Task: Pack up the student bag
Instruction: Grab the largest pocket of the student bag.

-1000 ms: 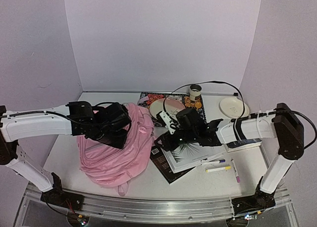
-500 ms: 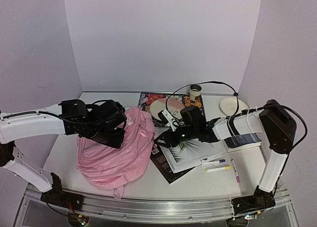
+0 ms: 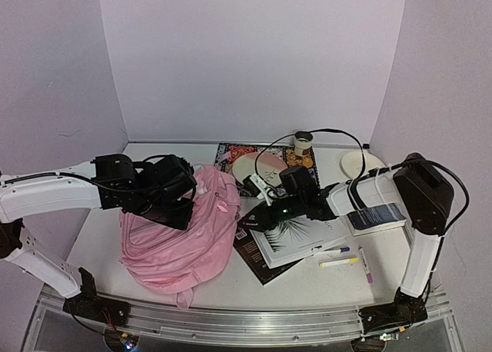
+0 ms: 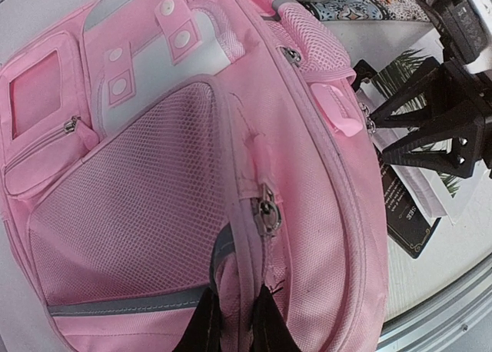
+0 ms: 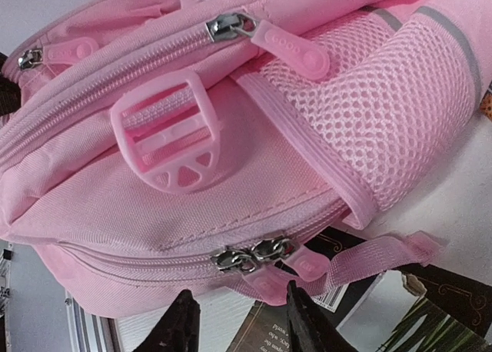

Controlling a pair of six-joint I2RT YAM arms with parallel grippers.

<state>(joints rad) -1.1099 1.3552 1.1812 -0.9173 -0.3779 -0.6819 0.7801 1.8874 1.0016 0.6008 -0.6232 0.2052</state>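
**Top view:** your student bag (image 3: 184, 237) lies flat on the left-centre of the worktop (image 3: 100, 240). Its long axis runs roughly near-left to far-right. Your left arm sits on top of it. Your right arm reaches in low from the side, with its jaws right at the bag's right edge, above the closed books (image 3: 300, 240).

**Left wrist:** the left jaws are pinched tight on a fold of bag fabric beside the zip seam, so I'd call that side anchored.

**Right wrist:** the right jaws are spread with nothing in them. The paired zip pulls (image 5: 250, 258) sit just ahead of the fingertips (image 5: 182, 321), lined up with the gap, and the zip track runs crosswise to the jaws. My guess is the right arm is the one for those pulls: straight ahead, then close.
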